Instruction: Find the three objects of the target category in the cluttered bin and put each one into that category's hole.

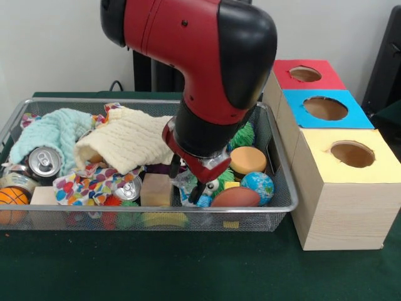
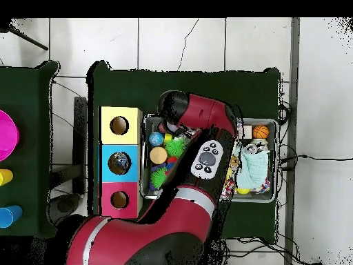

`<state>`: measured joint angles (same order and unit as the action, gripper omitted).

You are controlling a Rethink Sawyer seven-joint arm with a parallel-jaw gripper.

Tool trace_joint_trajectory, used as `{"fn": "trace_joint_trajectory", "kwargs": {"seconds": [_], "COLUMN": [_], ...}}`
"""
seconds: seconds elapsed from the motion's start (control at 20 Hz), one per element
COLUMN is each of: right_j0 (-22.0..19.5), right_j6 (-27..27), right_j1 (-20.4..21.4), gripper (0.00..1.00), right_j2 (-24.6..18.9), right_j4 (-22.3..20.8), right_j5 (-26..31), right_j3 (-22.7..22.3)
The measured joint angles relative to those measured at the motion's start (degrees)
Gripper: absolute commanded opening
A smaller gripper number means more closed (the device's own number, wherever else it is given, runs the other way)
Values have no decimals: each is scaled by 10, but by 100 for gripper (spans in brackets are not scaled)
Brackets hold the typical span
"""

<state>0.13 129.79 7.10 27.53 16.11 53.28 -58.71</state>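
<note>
The wire-mesh bin [image 1: 150,212] stands on the green table and is full of clutter; it also shows in the overhead view [image 2: 276,162]. My gripper [image 1: 193,186] is lowered into the bin's right half, right at a crinkly clear packet with blue and white print [image 1: 185,180]. I cannot tell whether it holds the packet. In the overhead view the red arm [image 2: 207,159] hides the gripper and the packet. I see another crinkly clear packet inside the blue box's hole; cloths cover much of the bin.
Three wooden boxes with holes stand right of the bin: yellow [image 1: 351,157], blue [image 1: 326,108], red [image 1: 305,74]. Near the gripper lie a blue globe ball [image 1: 257,186], brown football [image 1: 235,197], orange disc [image 1: 248,160], wooden block [image 1: 156,188], cans [image 1: 128,188], cream cloth [image 1: 128,141].
</note>
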Motion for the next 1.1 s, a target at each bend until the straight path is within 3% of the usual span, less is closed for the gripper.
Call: {"fn": "trace_joint_trajectory", "kwargs": {"seconds": [0.4, 1.1], "right_j0": [-3, -4], "right_j6": [0, 0], "right_j1": [-24, -4], "gripper": [100, 100], "right_j2": [0, 0], "right_j4": [0, 0], "right_j5": [-13, 4], "right_j3": [0, 0]}}
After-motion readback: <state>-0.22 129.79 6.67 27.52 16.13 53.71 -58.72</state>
